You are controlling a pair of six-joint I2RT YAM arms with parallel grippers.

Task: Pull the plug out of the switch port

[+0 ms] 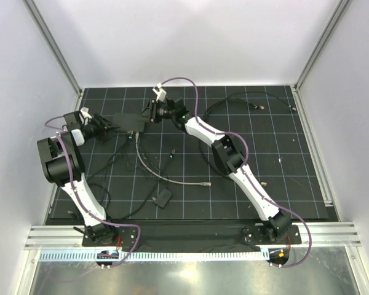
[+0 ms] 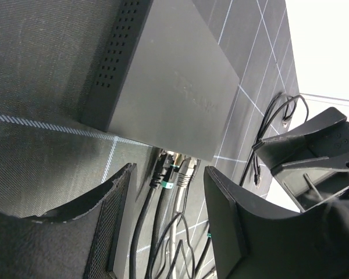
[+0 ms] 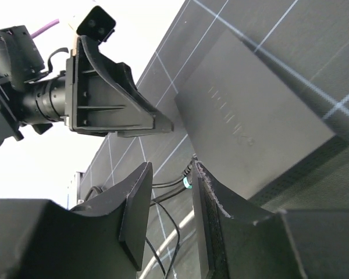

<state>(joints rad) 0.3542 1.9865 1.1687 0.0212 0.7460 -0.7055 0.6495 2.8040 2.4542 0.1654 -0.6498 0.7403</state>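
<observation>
1. the switch point(image 1: 124, 121) is lying flat on the gridded mat point(image 1: 295, 178), with its port edge facing the arm bases. several plugs point(image 2: 185, 171) are sitting side by side in that edge, and their cables point(image 1: 184, 182) are trailing away from the switch.
2. the left gripper point(image 2: 170, 170) is hovering at the switch's left end with its jaws standing about half apart and gripping nothing. the plugs are showing in the gap beyond its fingertips.
3. the right gripper point(image 3: 173, 168) is hovering at the switch's right end with its jaws standing at a narrow gap. nothing is visibly being pinched, though a green-banded plug point(image 3: 187, 183) is showing just beside one finger.
4. risk: the plugs are crowding each other, so closing jaws are likely catching two plugs, or a neighbouring cable, rather than one.
5. risk: the switch is looking light and unanchored. if nothing is bracing it, a pull is probably dragging the whole box instead of freeing the plug.
6. risk: both grippers are working near each other over the switch, so a sideways correction is risking a finger-to-finger knock.
7. writing: a faint raised mark is showing on the switch's top face, but it is too faint to read. no other label is showing.
</observation>
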